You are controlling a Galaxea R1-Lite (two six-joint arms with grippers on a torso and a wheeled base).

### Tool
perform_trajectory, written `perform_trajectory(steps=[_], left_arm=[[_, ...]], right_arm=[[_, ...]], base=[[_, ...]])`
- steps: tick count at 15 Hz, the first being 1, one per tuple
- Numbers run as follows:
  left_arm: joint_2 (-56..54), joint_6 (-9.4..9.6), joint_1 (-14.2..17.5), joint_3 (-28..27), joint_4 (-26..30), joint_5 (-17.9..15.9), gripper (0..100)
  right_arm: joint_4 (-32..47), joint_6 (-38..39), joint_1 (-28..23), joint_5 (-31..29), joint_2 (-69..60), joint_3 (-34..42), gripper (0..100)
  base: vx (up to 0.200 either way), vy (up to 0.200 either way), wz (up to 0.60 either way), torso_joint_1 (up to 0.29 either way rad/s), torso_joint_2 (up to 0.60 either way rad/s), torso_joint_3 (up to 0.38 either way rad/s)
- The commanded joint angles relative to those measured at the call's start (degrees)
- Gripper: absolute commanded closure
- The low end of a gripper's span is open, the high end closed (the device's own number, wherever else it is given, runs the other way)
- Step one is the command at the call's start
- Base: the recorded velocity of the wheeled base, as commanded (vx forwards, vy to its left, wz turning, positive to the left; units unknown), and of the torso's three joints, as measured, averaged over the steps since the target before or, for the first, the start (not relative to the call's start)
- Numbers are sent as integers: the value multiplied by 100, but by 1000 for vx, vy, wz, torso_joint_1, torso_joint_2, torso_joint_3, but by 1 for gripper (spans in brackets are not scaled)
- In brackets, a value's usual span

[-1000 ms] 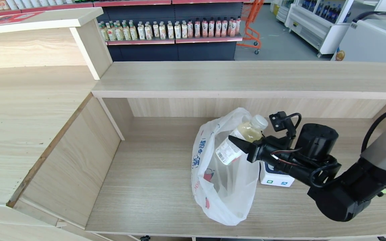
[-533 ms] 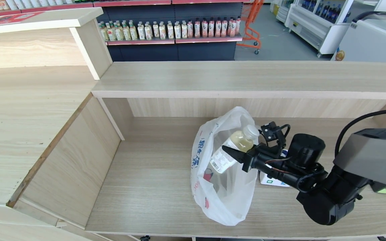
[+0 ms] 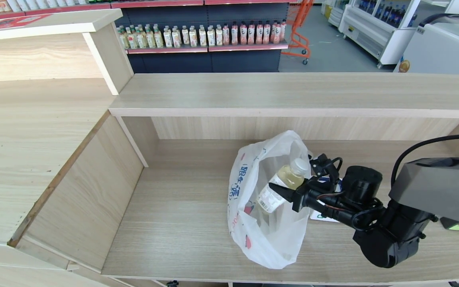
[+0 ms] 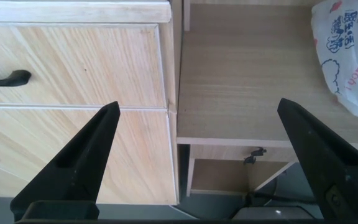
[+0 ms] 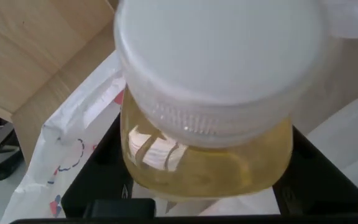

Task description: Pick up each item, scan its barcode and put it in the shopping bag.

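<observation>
Wooden counter (image 3: 181,223), right claw (image 3: 280,188) gripping bottle (image 3: 289,177), bag (image 3: 253,235)

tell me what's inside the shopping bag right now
The bottle, tilted and clamped by the right gripper, has its lower end in the mouth of the shopping bag. Whether anything lies below it is hidden by crumpled plastic.
</observation>
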Motion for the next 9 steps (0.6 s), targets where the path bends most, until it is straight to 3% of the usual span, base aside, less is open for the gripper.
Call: perform_trajectory(steps=[1, 5, 9], left_arm=[[9, 1, 0, 0, 0, 1, 0], [9, 1, 0, 0, 0, 1, 0], [9, 1, 0, 0, 0, 1, 0]], right_arm=[[-3, 2, -3, 6, 6, 0, 0], [14, 142, 5, -12, -152, -9, 0], [32, 793, -12, -29, -899, 299, 0]], base=[[0, 0, 0, 0, 0, 0], [0, 0, 0, 0, 0, 0], [0, 0, 0, 0, 0, 0]])
